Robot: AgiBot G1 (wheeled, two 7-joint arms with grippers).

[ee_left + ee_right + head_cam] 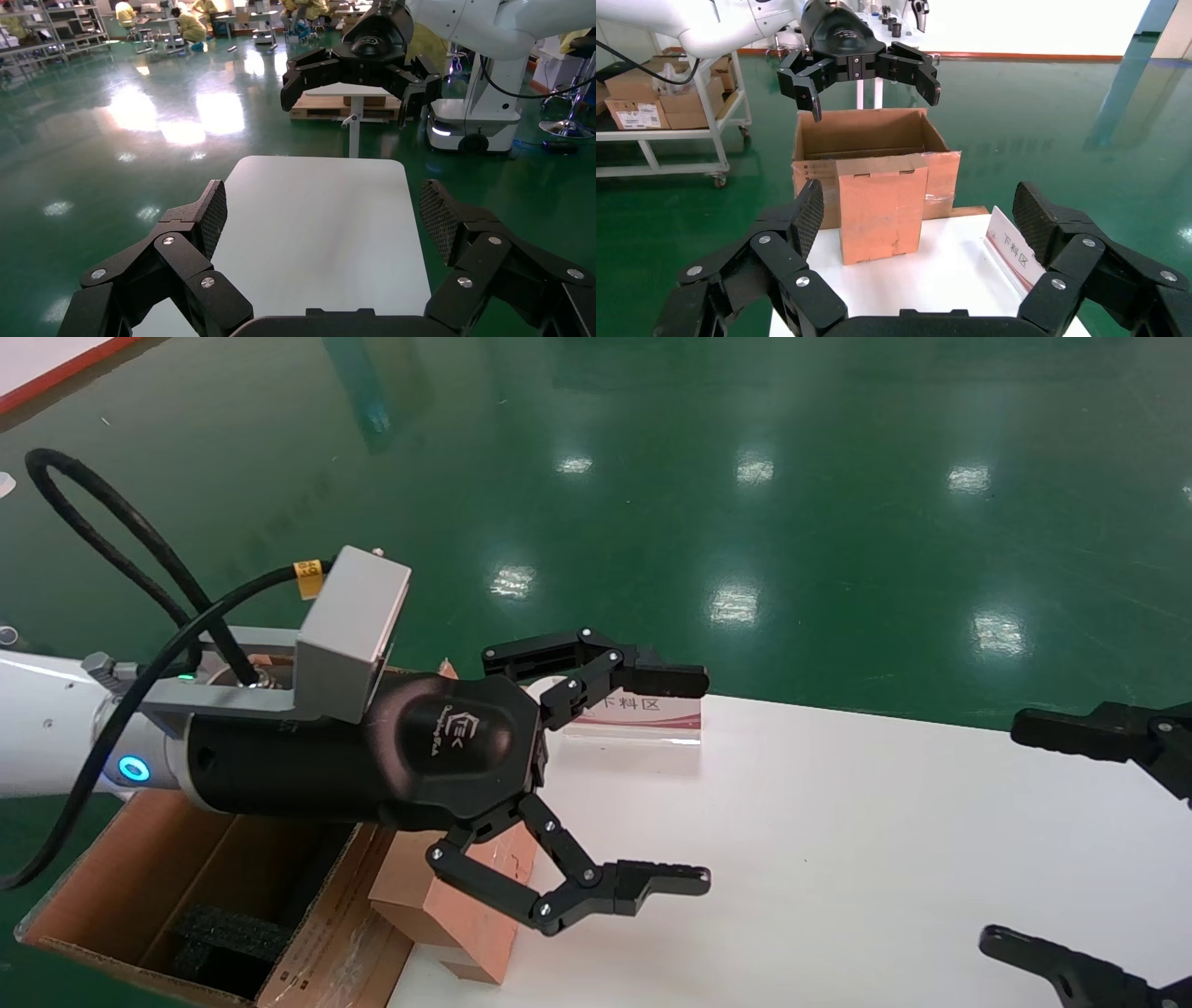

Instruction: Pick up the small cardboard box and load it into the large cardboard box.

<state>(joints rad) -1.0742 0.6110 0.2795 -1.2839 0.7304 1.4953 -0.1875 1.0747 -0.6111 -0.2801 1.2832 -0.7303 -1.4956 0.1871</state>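
Note:
The small cardboard box [880,207] stands upright at the left end of the white table [838,859], close against the large cardboard box [870,137]. In the head view the small box [466,905] is partly hidden under my left gripper [694,780]. That gripper is open and empty and hovers above the small box; it also shows in the right wrist view [859,67]. The large box [121,868] stands open off the table's left end, with black foam [223,933] inside. My right gripper [1015,836] is open and empty at the table's right end, facing the small box.
A white-and-red sign card [643,714] stands at the table's far edge, also in the right wrist view [1014,246]. Green floor surrounds the table. A trolley with cartons [659,105] stands behind the large box.

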